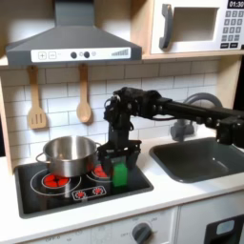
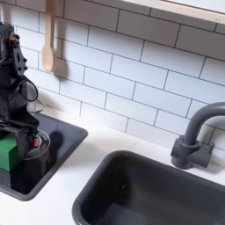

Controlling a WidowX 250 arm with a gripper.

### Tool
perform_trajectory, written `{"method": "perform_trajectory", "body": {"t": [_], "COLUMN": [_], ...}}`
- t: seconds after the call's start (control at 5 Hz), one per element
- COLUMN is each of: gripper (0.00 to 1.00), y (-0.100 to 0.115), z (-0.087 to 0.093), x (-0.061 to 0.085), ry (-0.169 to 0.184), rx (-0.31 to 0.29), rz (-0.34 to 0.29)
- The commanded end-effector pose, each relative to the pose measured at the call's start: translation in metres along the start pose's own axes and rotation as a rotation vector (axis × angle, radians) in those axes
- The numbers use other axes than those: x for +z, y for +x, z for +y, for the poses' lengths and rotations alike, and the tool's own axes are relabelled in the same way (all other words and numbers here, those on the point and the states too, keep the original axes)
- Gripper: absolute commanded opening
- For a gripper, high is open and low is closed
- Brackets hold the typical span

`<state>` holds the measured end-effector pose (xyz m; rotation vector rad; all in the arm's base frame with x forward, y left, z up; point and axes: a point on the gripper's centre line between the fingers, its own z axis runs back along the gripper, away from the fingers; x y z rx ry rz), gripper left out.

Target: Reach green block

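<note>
Readable text: very little

The microwave [image 1: 197, 26] display showed blurred digits in the first exterior view, perhaps "01:30"; little else was legible.

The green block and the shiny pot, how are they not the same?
The green block is small, bright green and matte; the pot is much bigger, silver and shiny. The block is boxy with flat sides; the pot is round and open on top. The gripper is right at the block, not the pot. Both sit on the black stove.

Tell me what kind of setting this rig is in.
Looks like a toy play kitchen, not a real one. Cues: a stovetop with printed red burners, a range hood and microwave above, and a dark sink with a faucet against white tile.
</note>
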<state>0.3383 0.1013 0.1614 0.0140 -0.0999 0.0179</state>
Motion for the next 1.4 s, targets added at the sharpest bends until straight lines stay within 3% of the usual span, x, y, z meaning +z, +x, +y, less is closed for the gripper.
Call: {"method": "perform_trajectory", "body": {"t": [0.0,0.6,1.2], "gripper": [1.00,1.00,1.00], "y": [0.001,0.003,0.005], "z": [-0.001,0.000,0.001], "x": [-0.011,-0.032,-0.027], "ry": [-0.005,-0.025,-0.017], "rx": [-0.003,-0.013,-0.008], "rz": [0.020,0.076,0.059]}}
